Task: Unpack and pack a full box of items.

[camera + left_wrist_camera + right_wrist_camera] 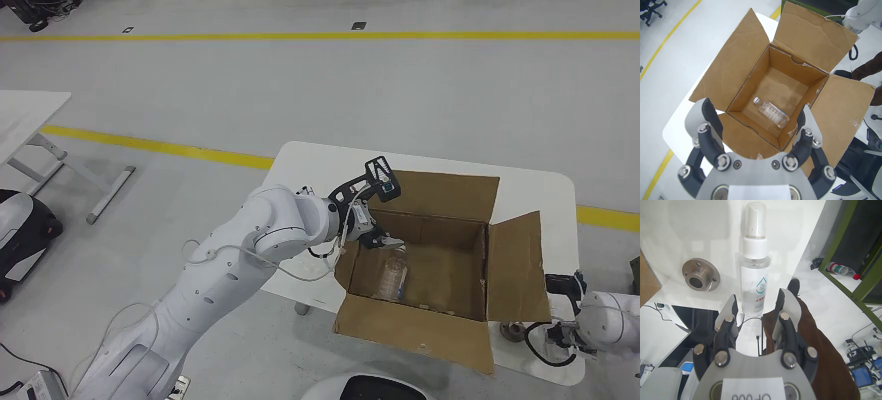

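An open cardboard box (440, 330) stands on the white table (310, 165) with its flaps spread out. On the box floor lies a clear plastic water bottle (772, 114) with a white cap. My left gripper (758, 109) hangs open above the box's left rim, with nothing between its fingers. At the table's front right corner lies a clear spray bottle (754, 275) with a white collar. My right gripper (757, 298) is open, a finger on either side of the spray bottle's base, with a small gap on each side.
A round metal flange (700, 274) lies flat on the table beside the spray bottle, near the box's wall (647, 272). Off the table stands a green metal rack (848, 256) with a red-capped bottle (843, 271) lying in it.
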Available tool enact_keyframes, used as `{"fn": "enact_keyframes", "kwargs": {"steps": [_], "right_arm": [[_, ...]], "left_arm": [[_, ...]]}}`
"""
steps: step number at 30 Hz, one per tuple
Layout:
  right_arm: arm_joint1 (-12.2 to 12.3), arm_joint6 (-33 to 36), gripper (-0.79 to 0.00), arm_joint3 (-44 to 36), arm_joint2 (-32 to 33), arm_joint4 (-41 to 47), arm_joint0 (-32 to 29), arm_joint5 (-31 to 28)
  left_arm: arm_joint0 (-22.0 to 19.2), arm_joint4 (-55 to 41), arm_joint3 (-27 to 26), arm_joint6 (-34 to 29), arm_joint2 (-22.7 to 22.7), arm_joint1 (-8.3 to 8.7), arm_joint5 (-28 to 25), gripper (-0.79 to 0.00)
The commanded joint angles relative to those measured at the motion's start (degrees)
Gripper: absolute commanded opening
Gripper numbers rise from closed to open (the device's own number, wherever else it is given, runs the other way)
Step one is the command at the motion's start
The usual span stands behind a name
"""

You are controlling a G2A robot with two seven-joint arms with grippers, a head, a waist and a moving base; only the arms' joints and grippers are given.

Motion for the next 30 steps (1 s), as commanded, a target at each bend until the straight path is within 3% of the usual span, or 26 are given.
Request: {"fn": "enact_keyframes", "kwargs": {"steps": [1, 9, 24, 25, 28, 30], "right_arm": [[-0.1, 0.0, -0.332, 0.6, -0.5, -0.3, 0.3, 0.1], [-0.6, -1.1, -0.262, 3.2, -1.6, 0.1, 1.4, 0.1], [-1.1, -2.3, -0.409, 6.0, -2.5, 0.6, 2.6, -0.5], [-1.1, -2.4, -0.440, 6.2, -2.6, 0.6, 2.6, -0.6], [-1.2, -2.4, -0.785, 6.5, -2.6, 0.7, 2.9, -0.9], [-1.2, -2.5, -0.785, 6.4, -2.4, 0.9, 2.9, -1.0]], "left_arm": [[0.0, 0.0, 0.0, 0.0, 0.0, 0.00, 0.0, 0.000], [0.0, 0.0, 0.0, 0.0, 0.0, 0.00, 0.0, 0.000], [0.0, 0.0, 0.0, 0.0, 0.0, 0.00, 0.0, 0.000], [0.0, 0.0, 0.0, 0.0, 0.0, 0.00, 0.0, 0.000], [0.0, 0.0, 0.0, 0.0, 0.0, 0.00, 0.0, 0.000], [0.0, 0.0, 0.0, 0.0, 0.0, 0.00, 0.0, 0.000]]}}
